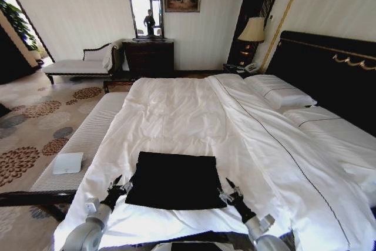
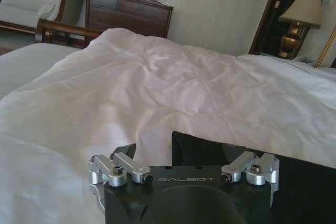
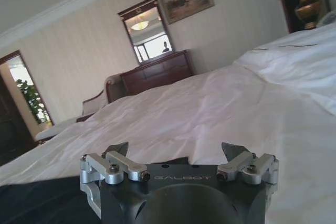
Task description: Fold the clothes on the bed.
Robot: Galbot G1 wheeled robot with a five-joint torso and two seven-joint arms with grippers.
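The clothes, a black T-shirt (image 1: 175,180), lie as a flat rectangle on the bed's white duvet (image 1: 176,110) near the foot edge. My left gripper (image 1: 122,184) hovers just off the shirt's left edge, fingers open. My right gripper (image 1: 228,190) sits at the shirt's right edge, also open. In the left wrist view the left gripper (image 2: 178,153) stands open with a corner of the black shirt (image 2: 199,148) just beyond its fingertips. The right wrist view has the right gripper (image 3: 175,150) open over the duvet, with the shirt (image 3: 42,200) to one side.
White pillows (image 1: 279,91) lie against the black headboard (image 1: 329,66) on the right. A long pale bench (image 1: 88,139) with a white flat item (image 1: 67,163) runs along the bed's left side. A dark dresser (image 1: 148,57), chaise (image 1: 79,66) and lamp (image 1: 252,30) stand beyond.
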